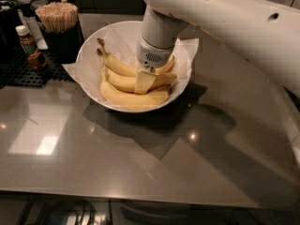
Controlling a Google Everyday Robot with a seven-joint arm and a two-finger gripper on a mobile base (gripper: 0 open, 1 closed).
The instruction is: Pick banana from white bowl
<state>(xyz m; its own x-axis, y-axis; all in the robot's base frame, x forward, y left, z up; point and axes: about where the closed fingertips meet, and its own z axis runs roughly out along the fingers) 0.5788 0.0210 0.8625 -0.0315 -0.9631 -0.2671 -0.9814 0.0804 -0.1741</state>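
The white bowl (87, 69) holds bananas (126, 97); the pincer (145, 81) sits among them, grip unclear.

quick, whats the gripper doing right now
gripper: down in the white bowl, among the bananas; closed; whether it is holding one cannot be told

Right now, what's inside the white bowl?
Bananas lie on crinkled paper lining the bowl. The gripper is down among them, hiding the bunch's middle.
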